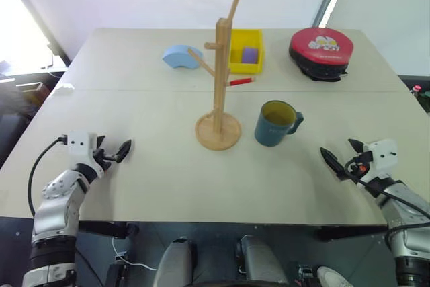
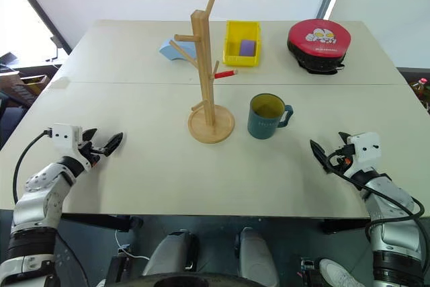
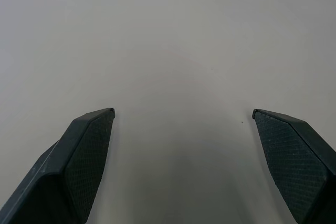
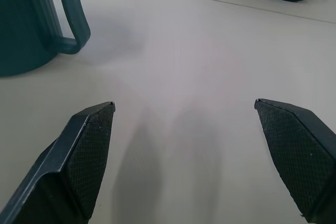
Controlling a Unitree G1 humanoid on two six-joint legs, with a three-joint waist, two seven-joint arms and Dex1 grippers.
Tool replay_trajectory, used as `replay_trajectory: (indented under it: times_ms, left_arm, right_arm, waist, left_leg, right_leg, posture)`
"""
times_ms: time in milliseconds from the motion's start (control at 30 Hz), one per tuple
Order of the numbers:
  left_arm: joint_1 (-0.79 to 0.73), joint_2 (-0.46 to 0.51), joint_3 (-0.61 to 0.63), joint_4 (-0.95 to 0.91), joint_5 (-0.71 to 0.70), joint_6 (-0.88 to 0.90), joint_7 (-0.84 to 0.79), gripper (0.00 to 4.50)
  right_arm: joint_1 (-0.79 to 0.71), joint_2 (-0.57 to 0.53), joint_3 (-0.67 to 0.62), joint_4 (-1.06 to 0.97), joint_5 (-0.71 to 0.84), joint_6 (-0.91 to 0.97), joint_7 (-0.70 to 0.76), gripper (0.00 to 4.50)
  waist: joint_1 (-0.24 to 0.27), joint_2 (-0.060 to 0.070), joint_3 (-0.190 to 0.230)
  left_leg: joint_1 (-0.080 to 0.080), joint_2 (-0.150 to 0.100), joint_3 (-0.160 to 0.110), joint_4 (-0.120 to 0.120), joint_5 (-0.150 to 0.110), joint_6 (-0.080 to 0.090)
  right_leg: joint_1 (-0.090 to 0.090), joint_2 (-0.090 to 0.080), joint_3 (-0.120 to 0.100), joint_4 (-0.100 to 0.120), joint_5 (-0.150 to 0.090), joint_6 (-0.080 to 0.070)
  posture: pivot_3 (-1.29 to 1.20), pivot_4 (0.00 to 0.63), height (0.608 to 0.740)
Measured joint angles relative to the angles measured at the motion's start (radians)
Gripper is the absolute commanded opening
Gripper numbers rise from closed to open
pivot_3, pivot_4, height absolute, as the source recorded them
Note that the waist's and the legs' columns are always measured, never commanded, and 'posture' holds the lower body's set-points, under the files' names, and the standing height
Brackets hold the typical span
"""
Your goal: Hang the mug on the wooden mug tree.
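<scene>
The teal-blue mug (image 1: pixel 275 124) stands upright on the table, right of centre, its handle turned to the right. Just left of it rises the wooden mug tree (image 1: pixel 219 78) on its round disc base, with nothing on its pegs. My right gripper (image 1: pixel 341 154) hovers open near the front right edge, a short way right of the mug and apart from it. From the right wrist, the mug (image 4: pixel 26 24) and its handle lie ahead of the open right gripper (image 4: pixel 185 103). My left gripper (image 1: pixel 117 149) is open over bare table at the front left, far from both; its fingers (image 3: pixel 89 145) hold nothing.
Behind the tree a yellow bin (image 1: pixel 245 68) holds a purple block. A red-tipped peg of the tree juts out in front of it, a light blue curved piece (image 1: pixel 180 56) sits to its left, and a red-and-black round case (image 1: pixel 321 52) is at the back right.
</scene>
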Motion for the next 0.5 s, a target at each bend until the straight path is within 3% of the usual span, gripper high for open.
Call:
replay_trajectory:
  times_ms: [500]
  left_arm:
    - [0.041,0.000,-0.027,-0.099,-0.008,0.026,-0.036,4.50]
  right_arm:
    - [-0.011,0.019,0.020,-0.012,-0.007,-0.008,-0.046,4.43]
  waist:
    - [0.001,0.000,0.000]
  left_leg:
    - [-0.001,-0.001,0.001,0.000,0.000,0.000]
  right_leg:
    - [-0.001,-0.003,0.000,-0.001,0.000,0.000]
  posture:
    - [0.00,0.150,0.735]
